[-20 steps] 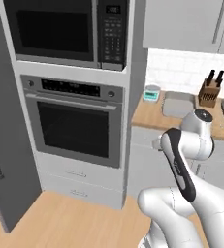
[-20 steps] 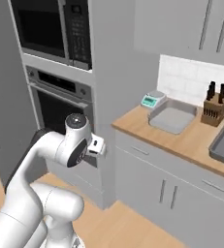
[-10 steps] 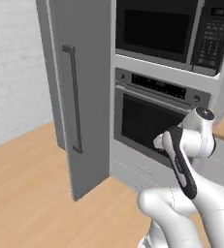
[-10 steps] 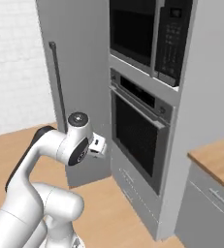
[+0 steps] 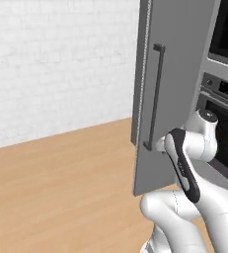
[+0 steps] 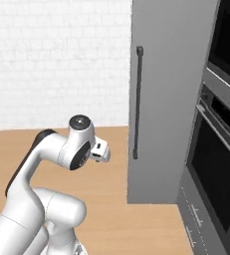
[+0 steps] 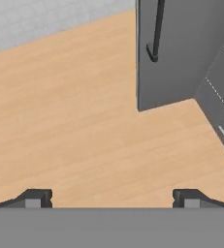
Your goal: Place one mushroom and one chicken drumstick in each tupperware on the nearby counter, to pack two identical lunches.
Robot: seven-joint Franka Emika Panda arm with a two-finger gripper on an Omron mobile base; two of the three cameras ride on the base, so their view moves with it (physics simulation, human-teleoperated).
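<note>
You have a tall cabinet (image 6: 173,94) at right of the right base view with its long handle (image 6: 137,102) on the left edge, the oven (image 6: 217,164) at far right, floor (image 6: 47,134) lower left, wall (image 6: 57,60) upper left.

Gripper (image 7: 111,197), jaws spread wide, above wooden floor (image 7: 74,121)

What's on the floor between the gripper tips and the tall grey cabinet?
Nothing: in the hand view, bare wooden floor runs from the open gripper to the tall grey cabinet.
</note>
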